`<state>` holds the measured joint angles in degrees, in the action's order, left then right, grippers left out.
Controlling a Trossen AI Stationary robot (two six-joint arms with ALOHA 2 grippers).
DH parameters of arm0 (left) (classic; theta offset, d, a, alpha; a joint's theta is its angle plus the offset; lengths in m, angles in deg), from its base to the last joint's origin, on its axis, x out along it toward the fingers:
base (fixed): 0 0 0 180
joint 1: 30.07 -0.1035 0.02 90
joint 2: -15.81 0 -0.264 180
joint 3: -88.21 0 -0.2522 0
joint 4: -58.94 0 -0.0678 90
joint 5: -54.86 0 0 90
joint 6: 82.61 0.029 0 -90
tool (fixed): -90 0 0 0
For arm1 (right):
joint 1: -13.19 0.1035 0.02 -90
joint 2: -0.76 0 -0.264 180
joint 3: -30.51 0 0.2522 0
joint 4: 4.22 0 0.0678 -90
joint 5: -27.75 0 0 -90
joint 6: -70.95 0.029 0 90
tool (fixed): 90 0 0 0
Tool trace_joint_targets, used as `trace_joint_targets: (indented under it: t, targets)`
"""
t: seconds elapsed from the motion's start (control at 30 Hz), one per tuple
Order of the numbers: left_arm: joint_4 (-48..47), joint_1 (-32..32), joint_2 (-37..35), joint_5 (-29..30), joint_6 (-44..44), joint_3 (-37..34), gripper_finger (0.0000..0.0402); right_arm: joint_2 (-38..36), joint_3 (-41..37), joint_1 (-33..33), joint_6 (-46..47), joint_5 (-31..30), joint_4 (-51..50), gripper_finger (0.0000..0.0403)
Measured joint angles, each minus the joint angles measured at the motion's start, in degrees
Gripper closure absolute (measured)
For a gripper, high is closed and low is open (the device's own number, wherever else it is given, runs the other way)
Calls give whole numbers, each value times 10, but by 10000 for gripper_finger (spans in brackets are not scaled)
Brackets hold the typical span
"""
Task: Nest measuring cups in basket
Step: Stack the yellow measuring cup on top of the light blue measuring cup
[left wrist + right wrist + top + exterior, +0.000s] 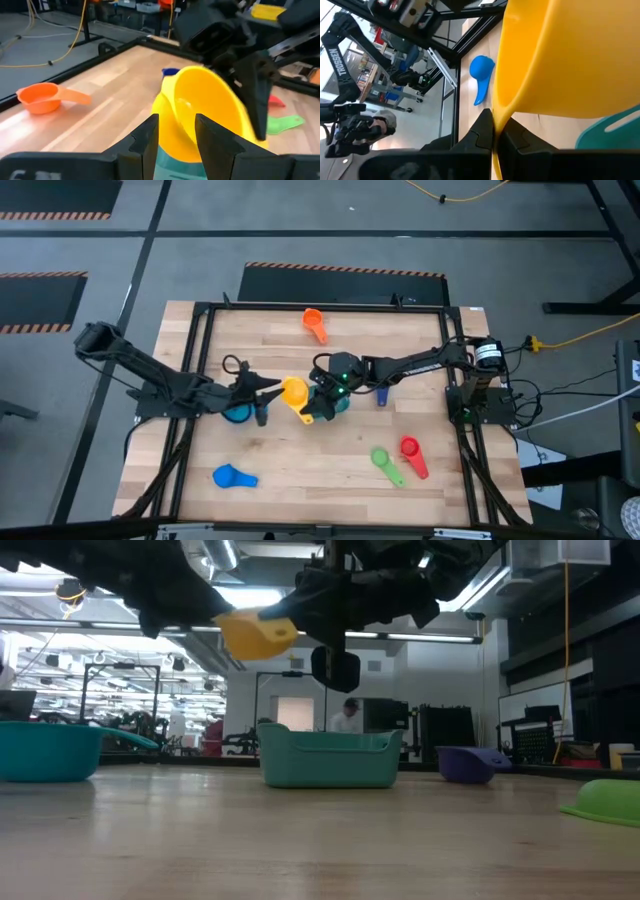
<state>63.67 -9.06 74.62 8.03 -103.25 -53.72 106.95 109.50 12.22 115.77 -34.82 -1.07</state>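
The yellow measuring cup (pixel 294 391) hangs lifted above the table, just left of and above the teal basket (pixel 330 760). It is tipped on its side, its mouth (pixel 210 107) facing up and toward the near side. My right gripper (pixel 322 402) reaches in from the right and is shut on the cup. My left gripper (pixel 176 131) comes from the left, level and open, its fingertips right at the cup's rounded outer wall. A teal cup (pixel 238 414) sits on the table under the left arm. My right gripper pinches a thin yellow edge (pixel 495 131) running out from the cup's rim between its two shut fingers, seen edge-on. It comes from the table's right, slanting down a little. The cup is clear of the table and basket, tipped sideways. My left gripper: whether its fingertips touch the cup cannot be told.
On the table lie an orange cup (pixel 314 324) at the far side, a dark blue cup (pixel 381 394) right of the basket, green (pixel 385 463) and red (pixel 412 455) cups at the near right, and a light blue one (pixel 231 476) at the near left.
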Motion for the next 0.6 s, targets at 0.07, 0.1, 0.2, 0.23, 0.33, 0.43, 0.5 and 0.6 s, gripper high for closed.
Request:
trace_joint_targets:
  t: [0.07, 0.1, 0.2, 0.23, 0.33, 0.43, 0.5, 0.6]
  targets:
    - [1, -8, 5, -1, 0, 0, 280, 0, 0, 0, 0, -3, 0, 396]
    - [1, -12, 7, -1, 0, 0, 280, 0, 0, 0, 2, -5, 0, 396]
    - [1, -25, 9, -2, -3, 0, 280, 0, 0, 0, 15, -13, -1, 396]
    - [1, -29, 9, -5, -3, 0, 280, 0, 0, 0, 17, -14, -1, 396]
    - [0, -45, 9, -13, -3, 0, 280, 0, 0, 1, 34, -33, -1, 396]
    - [-5, -61, 9, -33, -4, 0, 280, 0, 0, 1, 59, -48, 0, 396]
    - [-17, -74, 9, -50, -11, 0, 280, 0, 0, 1, 75, -53, 0, 396]
    - [-48, -92, 9, -76, -33, 0, 280, 0, 0, 1, 93, -53, -4, 396]
